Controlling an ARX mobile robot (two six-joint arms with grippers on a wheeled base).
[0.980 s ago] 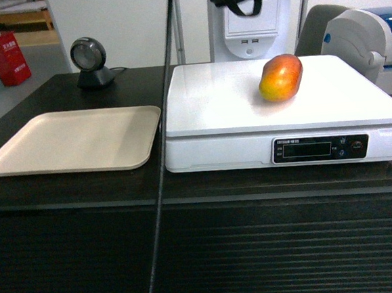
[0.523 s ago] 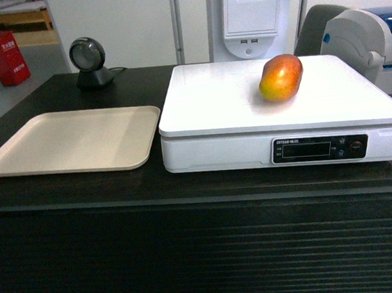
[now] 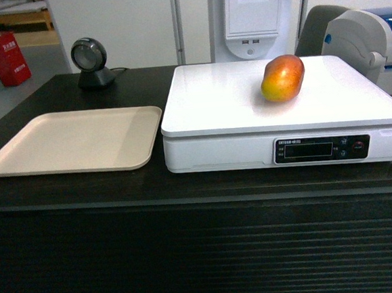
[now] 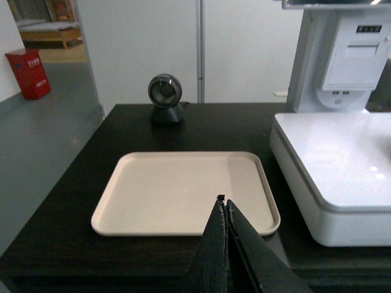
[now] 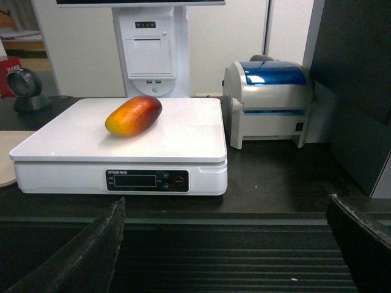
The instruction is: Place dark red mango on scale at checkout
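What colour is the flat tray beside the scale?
Plain beige tray, no pattern; clearest in the left wrist view.

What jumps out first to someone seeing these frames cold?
The dark red mango, lying on the white scale platform toward its back right, with no gripper near it. Next, the bare beige tray left of the scale on the black checkout counter.

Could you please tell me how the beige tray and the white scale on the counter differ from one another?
The beige tray is thin and lies low on the checkout; the scale is a thick white box. The tray is bare; the scale carries the dark red mango. The scale has a black display panel; the tray has none. Both are flat rectangles lying side by side.
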